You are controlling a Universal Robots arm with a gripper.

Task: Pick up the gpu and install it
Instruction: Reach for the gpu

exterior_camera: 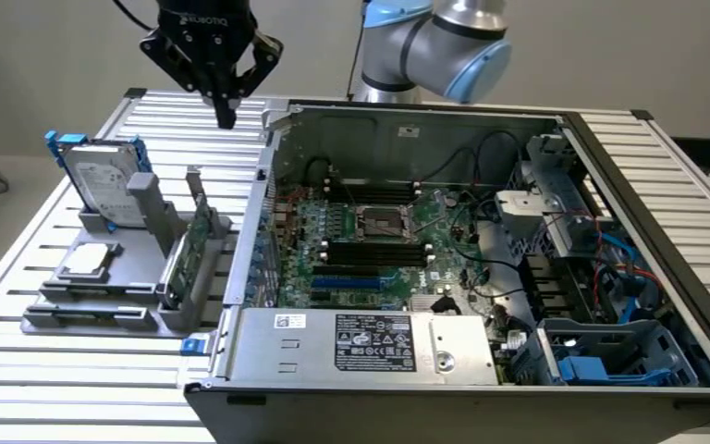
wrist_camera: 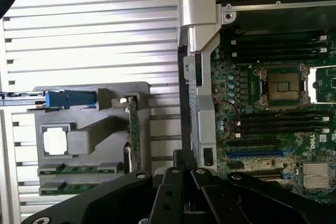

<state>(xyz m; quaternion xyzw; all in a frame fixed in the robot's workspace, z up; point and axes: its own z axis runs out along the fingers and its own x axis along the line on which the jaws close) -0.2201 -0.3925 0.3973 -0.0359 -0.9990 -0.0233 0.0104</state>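
The gpu [exterior_camera: 180, 259] stands on edge in a slot of the grey holder [exterior_camera: 96, 310], on the slatted table [exterior_camera: 71, 379] at the exterior view's left, just beside the outer wall of the open computer case [exterior_camera: 405, 125]. Its green board faces the case.

The gripper [exterior_camera: 225, 116] hangs above the table farther back, near the case's rear corner and well apart from the card, touching nothing. In the wrist view the gpu [wrist_camera: 134, 135] appears edge-on as a thin green strip in the holder [wrist_camera: 89, 140], between the holder's grey blocks and the case wall [wrist_camera: 202, 124].

The gripper's 2 fingers are pressed together into 1 dark point aimed down at the table (nothing sits between them). In the wrist view the gripper [wrist_camera: 185, 158] shows the same: the tips meet, with the edge of the case's side wall behind them.

A silver hard drive [exterior_camera: 103, 185] with blue rails stands upright at the holder's far end. Inside the case lies the large green motherboard [exterior_camera: 442, 208] [wrist_camera: 231, 77]. The arm [exterior_camera: 442, 42] rises behind the case.
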